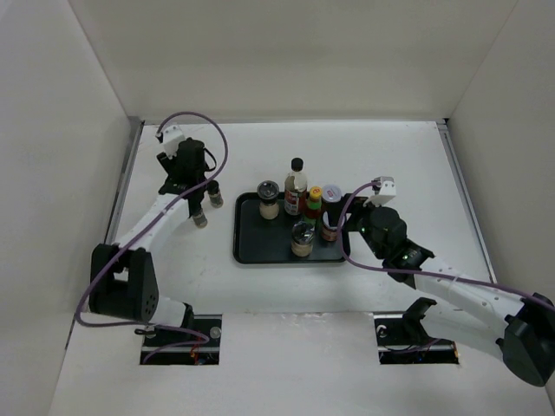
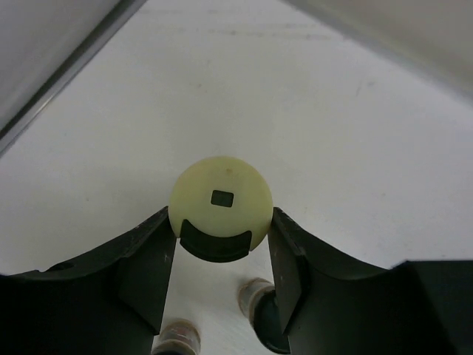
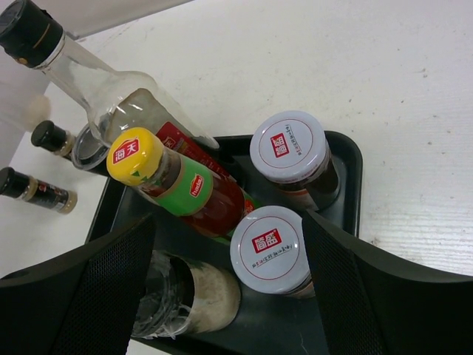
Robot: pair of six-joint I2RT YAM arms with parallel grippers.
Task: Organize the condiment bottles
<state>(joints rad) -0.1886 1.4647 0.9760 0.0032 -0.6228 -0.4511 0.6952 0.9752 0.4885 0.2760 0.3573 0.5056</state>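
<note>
The left gripper (image 2: pixel 222 216) is pinching a yellow-lid jar (image 2: pixel 220 201) at frame centre, its fingers (image 2: pixel 144 274) pressing on both sides of the lid. Below it, at the lower edge, two small bottles (image 2: pixel 255 299) are standing on the table (image 2: pixel 332 111).

The right gripper (image 3: pixel 229 222) is hovering over the tray (image 3: pixel 347 192), its fingers (image 3: pixel 369 296) spreading wide and gripping nothing. A white-lid jar (image 3: pixel 267 251) is sitting between them, just beside the finger at the right of the frame. Above it in the frame, a second jar (image 3: pixel 290 146), a red bottle (image 3: pixel 199 192) and a tall bottle (image 3: pixel 111 96) are standing on the tray.

In the top view the tray is lying mid-frame, with the small bottles just left of it.
</note>
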